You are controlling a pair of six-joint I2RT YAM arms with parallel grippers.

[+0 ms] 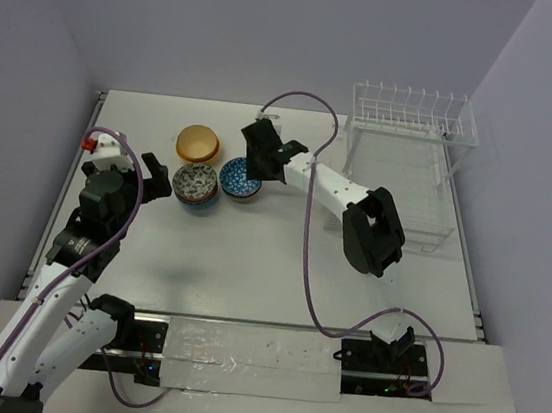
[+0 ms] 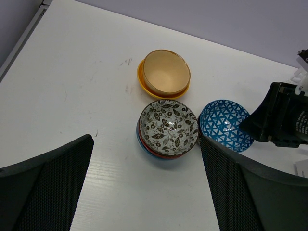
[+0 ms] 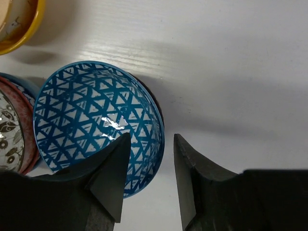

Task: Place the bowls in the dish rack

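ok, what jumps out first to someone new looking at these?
The right end effector straddles the rim of the blue triangle-patterned bowl mid-table, one finger inside and one outside, jaws apart. Just left of it sits a stack of patterned bowls, with the left end effector wide open beside it. The dish rack in the far right corner shows no bowls.

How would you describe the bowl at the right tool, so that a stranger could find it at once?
On the white table, look left of the dish rack for the group of bowls. The rightmost bowl sits beside a stack topped by a floral bowl. Only it has blue triangles inside.
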